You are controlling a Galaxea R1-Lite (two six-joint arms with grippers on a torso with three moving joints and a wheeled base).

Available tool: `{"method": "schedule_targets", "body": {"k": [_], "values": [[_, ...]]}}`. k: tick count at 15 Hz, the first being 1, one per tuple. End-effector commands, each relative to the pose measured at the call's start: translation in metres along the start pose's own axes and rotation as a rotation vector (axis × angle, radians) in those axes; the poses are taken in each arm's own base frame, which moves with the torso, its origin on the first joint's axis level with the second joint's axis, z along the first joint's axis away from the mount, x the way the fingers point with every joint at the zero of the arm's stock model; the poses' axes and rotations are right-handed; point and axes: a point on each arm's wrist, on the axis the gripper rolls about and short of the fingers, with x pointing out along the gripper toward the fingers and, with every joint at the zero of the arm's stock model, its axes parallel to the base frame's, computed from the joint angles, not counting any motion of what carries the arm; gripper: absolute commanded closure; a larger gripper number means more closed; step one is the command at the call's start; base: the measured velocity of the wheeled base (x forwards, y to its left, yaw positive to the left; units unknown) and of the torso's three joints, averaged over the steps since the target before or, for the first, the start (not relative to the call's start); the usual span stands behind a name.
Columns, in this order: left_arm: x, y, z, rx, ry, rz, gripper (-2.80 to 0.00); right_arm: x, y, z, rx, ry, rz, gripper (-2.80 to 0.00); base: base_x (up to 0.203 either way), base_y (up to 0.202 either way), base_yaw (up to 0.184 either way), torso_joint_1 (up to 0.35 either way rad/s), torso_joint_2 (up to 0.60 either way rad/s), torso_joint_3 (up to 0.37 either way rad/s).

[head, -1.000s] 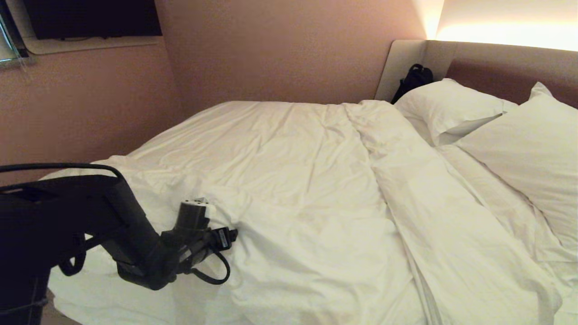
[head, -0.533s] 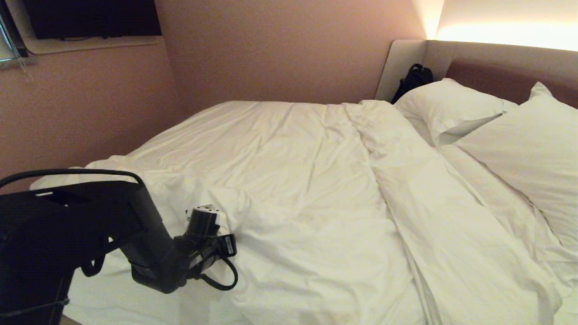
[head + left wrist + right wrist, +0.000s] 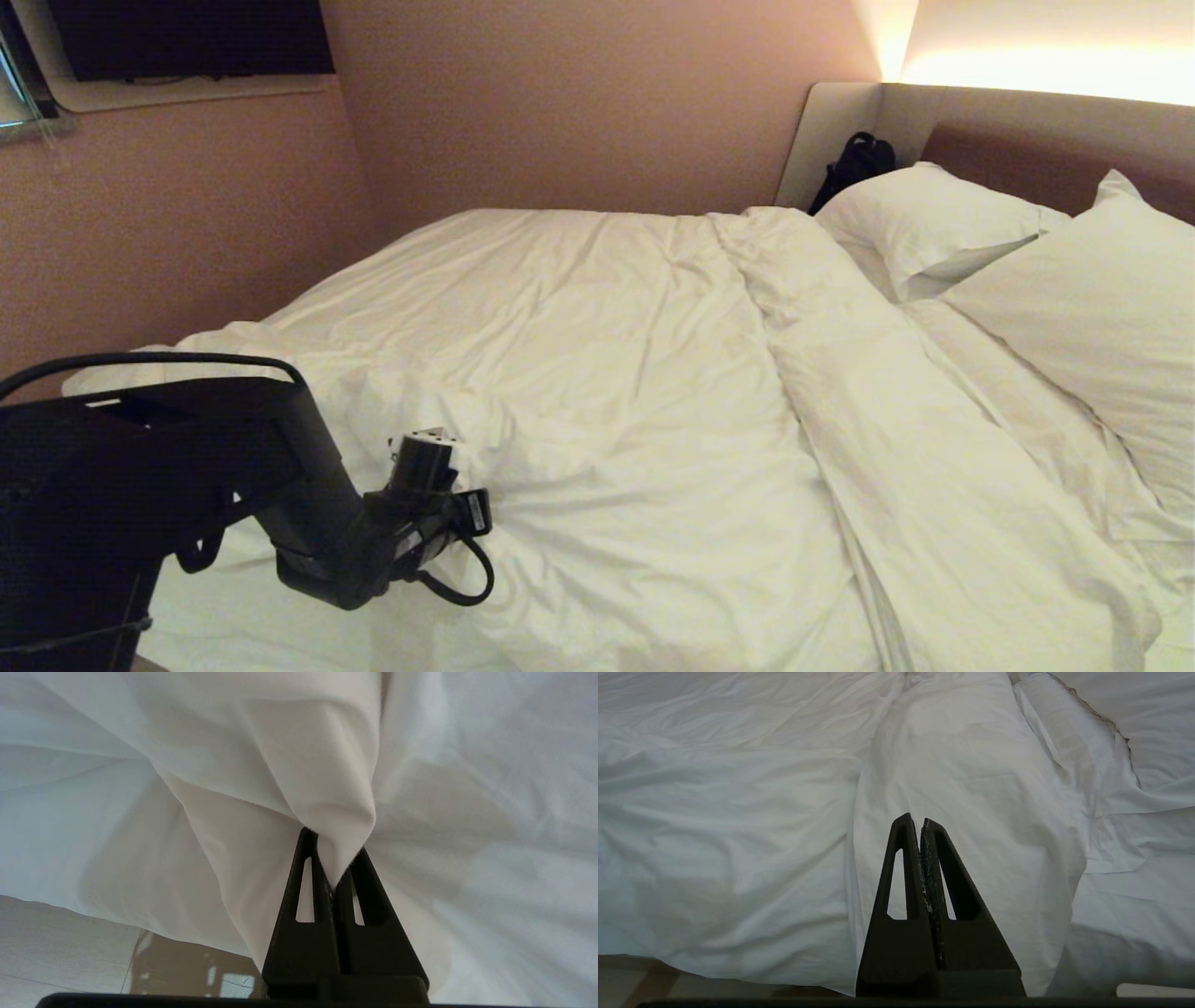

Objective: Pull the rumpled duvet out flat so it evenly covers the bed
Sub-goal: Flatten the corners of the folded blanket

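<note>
The white duvet [image 3: 597, 392] lies creased over the bed [image 3: 1027, 131], with a thick folded band running from the pillows down to the near edge. My left arm [image 3: 280, 467] reaches in low at the near left corner. Its gripper [image 3: 332, 858] is shut on a pinched fold of the duvet [image 3: 299, 756], and the cloth rises from between the black fingers [image 3: 308, 891]. My right gripper [image 3: 920, 823] is shut with nothing in it. It hangs in front of the bed's near side, pointing at the duvet's folded band [image 3: 962, 774]. It is outside the head view.
Two white pillows [image 3: 924, 224] [image 3: 1102, 308] lean at the headboard. A black bag [image 3: 854, 163] sits in the far corner behind them. A pink wall [image 3: 187, 215] runs close along the bed's far left side. Floor [image 3: 56, 933] shows below the duvet's hanging edge.
The left gripper has closed on a fold of the duvet. The left arm has shifted slightly right and lower, and the cloth beside the wrist has bunched up.
</note>
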Motion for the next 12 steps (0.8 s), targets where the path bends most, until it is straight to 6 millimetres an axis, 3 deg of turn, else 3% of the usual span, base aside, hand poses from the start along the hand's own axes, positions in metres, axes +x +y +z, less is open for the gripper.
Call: {"method": "schedule_targets", "body": {"k": [1, 5, 8, 12], "values": [[-0.008, -0.003, 0.007, -0.007, -0.026, -0.013, 0.00, 0.000, 0.000, 0.000, 0.000, -0.001, 0.000, 0.00, 0.000, 0.000, 0.000, 0.000, 0.00, 0.000], [-0.052, -0.017, 0.031, -0.006, -0.101, -0.076, 0.00, 0.000, 0.000, 0.000, 0.000, -0.001, 0.000, 0.00, 0.000, 0.000, 0.000, 0.000, 0.00, 0.000], [-0.110, -0.031, 0.052, 0.018, -0.106, -0.127, 0.00, 0.000, 0.000, 0.000, 0.000, -0.001, 0.000, 0.00, 0.000, 0.000, 0.000, 0.000, 0.00, 0.000], [-0.176, -0.054, 0.041, 0.132, 0.019, -0.205, 0.00, 0.000, 0.000, 0.000, 0.000, -0.001, 0.000, 0.00, 0.000, 0.000, 0.000, 0.000, 0.00, 0.000]]}}
